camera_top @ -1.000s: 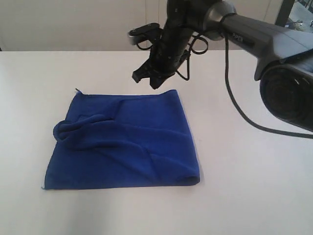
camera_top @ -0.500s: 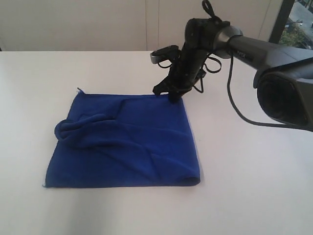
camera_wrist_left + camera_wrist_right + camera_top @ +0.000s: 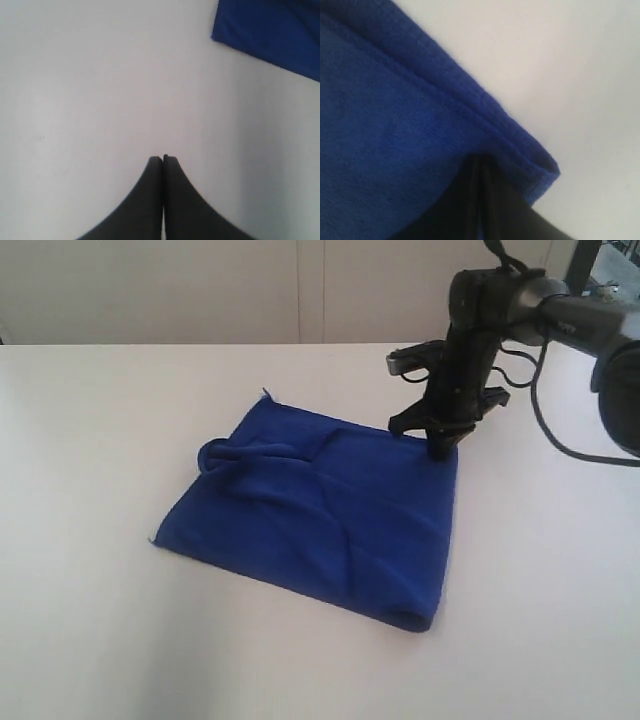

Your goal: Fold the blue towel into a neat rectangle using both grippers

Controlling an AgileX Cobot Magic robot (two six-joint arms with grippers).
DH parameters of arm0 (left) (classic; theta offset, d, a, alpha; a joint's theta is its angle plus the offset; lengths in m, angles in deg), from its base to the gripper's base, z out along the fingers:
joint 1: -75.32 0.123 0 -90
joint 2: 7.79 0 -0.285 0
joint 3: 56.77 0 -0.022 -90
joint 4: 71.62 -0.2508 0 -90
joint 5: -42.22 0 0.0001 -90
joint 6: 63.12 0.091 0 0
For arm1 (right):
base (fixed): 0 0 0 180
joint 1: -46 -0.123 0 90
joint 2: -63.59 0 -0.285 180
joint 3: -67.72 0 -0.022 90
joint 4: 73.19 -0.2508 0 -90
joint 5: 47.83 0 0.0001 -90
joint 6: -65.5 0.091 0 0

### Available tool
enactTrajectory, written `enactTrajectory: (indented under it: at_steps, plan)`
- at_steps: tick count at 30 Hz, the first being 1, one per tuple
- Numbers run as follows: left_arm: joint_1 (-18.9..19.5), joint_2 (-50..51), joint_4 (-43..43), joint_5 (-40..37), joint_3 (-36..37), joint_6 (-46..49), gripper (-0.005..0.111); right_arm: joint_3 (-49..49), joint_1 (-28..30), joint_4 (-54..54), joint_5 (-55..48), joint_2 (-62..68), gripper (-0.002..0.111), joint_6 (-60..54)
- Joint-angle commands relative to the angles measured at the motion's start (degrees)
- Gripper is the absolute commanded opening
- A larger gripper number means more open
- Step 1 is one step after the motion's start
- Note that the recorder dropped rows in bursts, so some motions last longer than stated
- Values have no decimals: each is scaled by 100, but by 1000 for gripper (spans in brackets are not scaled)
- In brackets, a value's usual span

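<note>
Right gripper (image 3: 437, 444) pressed shut on top of towel (image 3: 320, 515) near corner, dragging it. Rest of cloth lay spread on table (image 3: 90, 440), fanning away from its tips. Best play, by my read: pinch corner firm, lift it low, carry it over evenly so edges meet. Right arm reached in steep, fingers pointing down. Left gripper (image 3: 163, 159) was clenched, empty, over bare table, towel well apart from it.

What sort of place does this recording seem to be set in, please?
Probably an indoor robotics lab or test bench: a bare white table, plain pale wall panels behind it, and a cabled robot arm whose shut right gripper presses on a blue towel.
</note>
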Motion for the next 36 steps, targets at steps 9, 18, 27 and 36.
enactTrajectory:
  at_steps: [9, 18, 27, 36]
  plan:
    - [17, -45, 32, -90, 31, -34, 0, -2916, 214, 343, 119, -1554, 0, 559]
    - [17, -45, 32, -90, 31, -34, 0, -4577, 203, 343, 755, -2822, 0, 733]
    - [17, -45, 32, -90, 31, -34, 0, -3712, -52, -702, 1749, -3399, 0, 87]
    - [17, -45, 32, -90, 31, -34, 0, -1547, -644, -1268, 2748, -1281, 0, -378]
